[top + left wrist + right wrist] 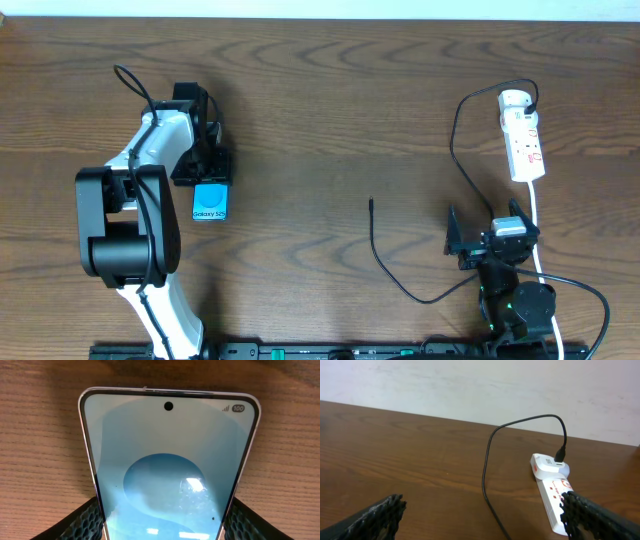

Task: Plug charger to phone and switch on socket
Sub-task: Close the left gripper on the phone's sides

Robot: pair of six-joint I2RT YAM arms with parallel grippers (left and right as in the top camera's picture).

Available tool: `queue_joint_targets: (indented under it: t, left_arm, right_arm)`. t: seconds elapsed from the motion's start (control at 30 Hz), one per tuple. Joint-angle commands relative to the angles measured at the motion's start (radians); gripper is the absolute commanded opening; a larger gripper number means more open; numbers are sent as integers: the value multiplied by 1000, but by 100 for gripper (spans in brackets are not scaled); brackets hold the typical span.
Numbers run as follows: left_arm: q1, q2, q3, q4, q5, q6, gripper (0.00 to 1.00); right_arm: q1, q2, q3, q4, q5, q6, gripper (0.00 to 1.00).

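**Phone gripped, charger lying loose**

Left fingers (86,521) are part-way open and pressed against both long edges of the phone (170,465). They hold it near the bench's (320,80) left edge, screen lit.

Right fingers (380,515) are spread fully wide and empty, near the front right corner.

The charger cable (378,255) lies slack mid-bench. Its plug tip is free and well apart from the phone. The other end sits in the white adapter (547,464) on the power strip (525,140), by the far right corner.

Judgement: nothing is joined yet, so both plugging in and switching on are left.

The phone's port end is cut off in the left wrist view. The switch position is too small to tell. Part of the cable passes under the right arm.
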Motion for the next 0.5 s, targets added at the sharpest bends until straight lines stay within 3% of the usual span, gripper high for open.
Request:
queue_joint_targets:
  t: [0.0,0.1,0.47]
  left_arm:
    - [2,14,-16,1,-2,6,43]
    - [3,14,-16,2,-2,6,42]
    - [2,14,-16,2,-2,6,25]
  right_arm:
    - [6,-4,-1,-4,-3,-11,99]
    - [6,-4,-1,-4,-3,-10,100]
    - [6,-4,-1,-4,-2,-10,99]
